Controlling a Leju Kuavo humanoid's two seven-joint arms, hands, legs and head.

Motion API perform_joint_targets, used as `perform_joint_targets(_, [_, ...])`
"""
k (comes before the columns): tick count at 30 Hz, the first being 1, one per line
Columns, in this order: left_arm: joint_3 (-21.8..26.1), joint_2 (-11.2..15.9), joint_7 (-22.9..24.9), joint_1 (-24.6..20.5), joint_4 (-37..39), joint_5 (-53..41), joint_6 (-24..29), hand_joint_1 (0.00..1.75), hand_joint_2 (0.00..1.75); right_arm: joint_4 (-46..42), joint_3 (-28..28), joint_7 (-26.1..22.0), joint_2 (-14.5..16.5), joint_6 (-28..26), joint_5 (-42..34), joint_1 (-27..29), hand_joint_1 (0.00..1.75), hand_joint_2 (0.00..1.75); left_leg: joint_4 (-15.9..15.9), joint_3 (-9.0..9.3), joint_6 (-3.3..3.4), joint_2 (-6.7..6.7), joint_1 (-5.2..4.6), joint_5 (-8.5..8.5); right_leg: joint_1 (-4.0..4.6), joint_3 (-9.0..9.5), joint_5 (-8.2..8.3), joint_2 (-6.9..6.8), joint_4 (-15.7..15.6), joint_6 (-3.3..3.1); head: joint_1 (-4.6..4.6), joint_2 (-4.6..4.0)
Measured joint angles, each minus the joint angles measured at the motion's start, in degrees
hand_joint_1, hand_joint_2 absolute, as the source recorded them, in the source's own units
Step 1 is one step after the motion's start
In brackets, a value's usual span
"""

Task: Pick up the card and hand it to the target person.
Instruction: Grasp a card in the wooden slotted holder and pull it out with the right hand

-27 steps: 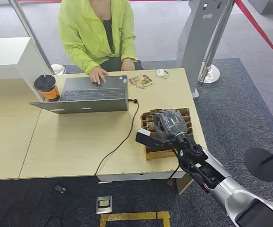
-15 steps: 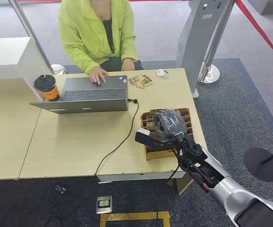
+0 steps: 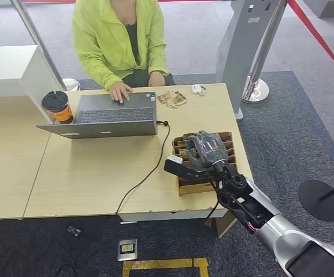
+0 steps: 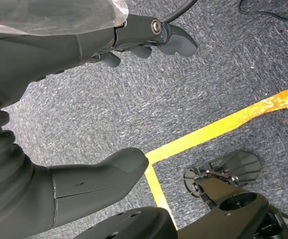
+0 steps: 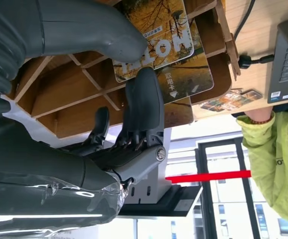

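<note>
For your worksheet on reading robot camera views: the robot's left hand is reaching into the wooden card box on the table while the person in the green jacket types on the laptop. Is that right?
Not quite. The right hand is the one at the wooden card box, as the head view shows. The left hand hangs over the carpet floor. The person does have a hand on the laptop.

- Box (image 3: 187, 186) of cards (image 5: 155, 35) on table (image 3: 91, 173), near right edge.
- Right hand (image 3: 200, 154) over box.
- Laptop (image 3: 108, 115) behind, cup (image 3: 58, 107) left of it.
- Person (image 3: 119, 40) behind laptop.
</note>
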Motion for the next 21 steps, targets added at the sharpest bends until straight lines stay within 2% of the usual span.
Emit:
perform_joint_targets(13, [0.0,0.0,0.0,0.0,0.0,0.0,0.0,0.0,1.75,-0.5,-0.1,0.3,0.0,0.4,0.1,0.0,0.89,1.75,0.0,0.0,0.0,0.0,0.0,0.0,0.0,0.0,0.0,0.0,0.0,0.0,-0.01,0.0])
perform_joint_targets(21, [0.0,0.0,0.0,0.0,0.0,-0.2,0.0,0.0,1.75,-0.6,-0.1,0.3,0.0,0.7,0.2,0.0,0.97,1.75,0.0,0.0,0.0,0.0,0.0,0.0,0.0,0.0,0.0,0.0,0.0,0.0,-0.01,0.0])
